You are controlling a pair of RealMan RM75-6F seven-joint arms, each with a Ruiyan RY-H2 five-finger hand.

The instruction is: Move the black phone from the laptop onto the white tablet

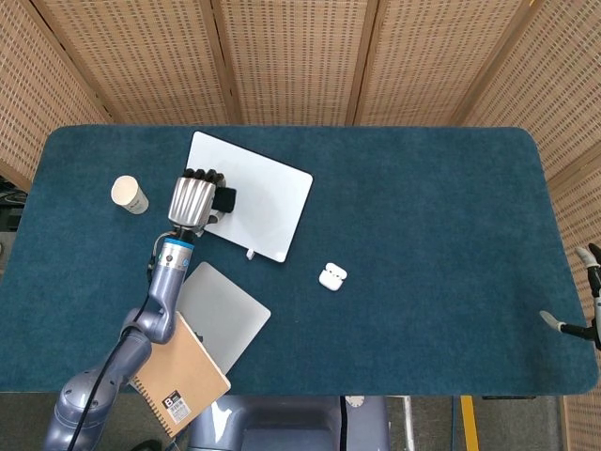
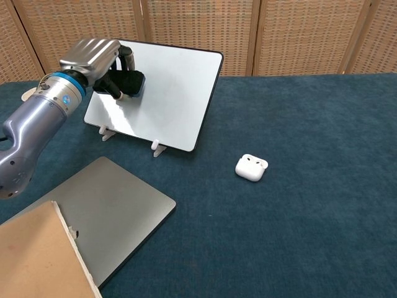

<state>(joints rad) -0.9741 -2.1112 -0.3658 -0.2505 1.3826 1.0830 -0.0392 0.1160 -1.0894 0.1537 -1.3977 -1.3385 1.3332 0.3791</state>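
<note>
My left hand [image 1: 194,198] [image 2: 99,59] grips the black phone [image 1: 224,200] [image 2: 127,83] and holds it over the left part of the white tablet [image 1: 258,202] [image 2: 167,93], which leans on small stands. Whether the phone touches the tablet's face I cannot tell. The closed grey laptop [image 1: 221,315] [image 2: 111,214] lies in front of the tablet, with no phone on it. Only the fingertips of my right hand [image 1: 587,296] show at the right edge of the head view, spread apart and holding nothing.
A brown spiral notebook [image 1: 174,371] [image 2: 34,261] overlaps the laptop's near left corner. A paper cup [image 1: 129,194] stands left of the tablet. A white earbud case [image 1: 332,276] [image 2: 251,167] lies right of the tablet on the blue cloth.
</note>
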